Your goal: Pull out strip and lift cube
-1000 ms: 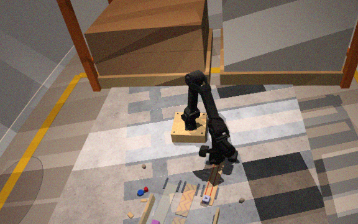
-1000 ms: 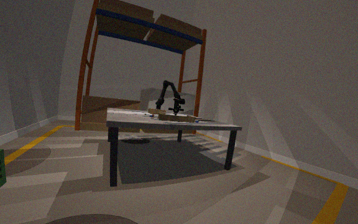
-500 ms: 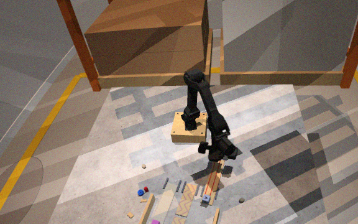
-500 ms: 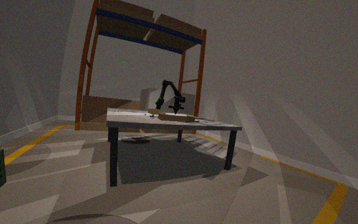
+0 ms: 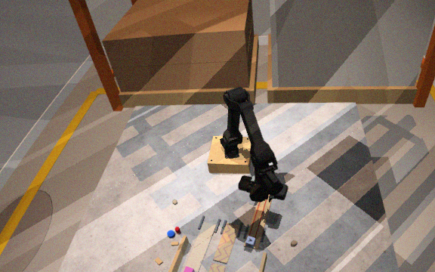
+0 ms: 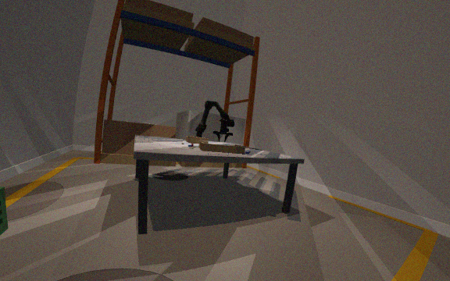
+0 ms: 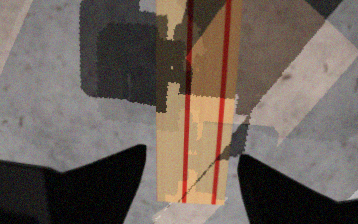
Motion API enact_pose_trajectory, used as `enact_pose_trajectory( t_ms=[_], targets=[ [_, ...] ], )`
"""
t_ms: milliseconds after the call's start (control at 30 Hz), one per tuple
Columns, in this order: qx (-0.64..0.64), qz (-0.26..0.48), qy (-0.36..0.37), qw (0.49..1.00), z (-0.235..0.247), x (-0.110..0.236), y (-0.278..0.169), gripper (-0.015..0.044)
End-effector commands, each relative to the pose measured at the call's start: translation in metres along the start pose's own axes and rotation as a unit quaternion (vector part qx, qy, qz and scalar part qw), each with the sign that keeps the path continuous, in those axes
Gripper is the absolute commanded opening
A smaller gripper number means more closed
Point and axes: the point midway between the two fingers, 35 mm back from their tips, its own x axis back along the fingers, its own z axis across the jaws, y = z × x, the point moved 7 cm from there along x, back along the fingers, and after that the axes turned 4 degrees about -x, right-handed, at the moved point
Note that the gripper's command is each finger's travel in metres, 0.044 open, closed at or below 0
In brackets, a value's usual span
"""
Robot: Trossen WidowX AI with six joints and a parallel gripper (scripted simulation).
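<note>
A tan strip with two red lines (image 5: 260,215) (image 7: 205,115) runs from below the arm to the pale labelled cube (image 5: 250,240), which sits at its far end. A zigzag-patterned strip (image 5: 225,243) lies beside it, with a gap before a second zigzag piece (image 5: 217,267). A plain pale strip (image 5: 202,247) lies further left, with a magenta cube (image 5: 188,269) at the frame's bottom edge. My gripper (image 6: 223,138) (image 7: 192,157) is open and empty. Its fingers stand on either side of the red-lined strip's near end in the wrist view, apart from it; their height is hard to tell.
Wooden rails stand left (image 5: 178,255) and right (image 5: 263,261) of the strips. Several dark pegs (image 5: 201,222) stand among them. A blue disc (image 5: 171,233), a red piece (image 5: 177,230) and small wooden chips (image 5: 158,261) lie left. Pebbles lie near the arm (image 5: 174,202) and right (image 5: 294,242).
</note>
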Motion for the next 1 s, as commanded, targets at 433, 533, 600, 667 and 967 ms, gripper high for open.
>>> enact_pose_trajectory(
  t_ms=[433, 533, 600, 667, 967],
  targets=[
    [-0.001, 0.000, -0.001, 1.000, 0.009, 0.009, 0.059, 0.0440],
    [-0.001, -0.001, -0.001, 1.000, 0.010, 0.010, 0.069, 0.0440],
    [-0.001, -0.001, -0.001, 1.000, 0.011, 0.011, 0.076, 0.0440],
    [-0.001, -0.001, -0.001, 1.000, 0.012, 0.012, 0.082, 0.0440],
    [-0.001, -0.003, -0.001, 1.000, 0.016, 0.017, 0.112, 0.0440]
  ],
)
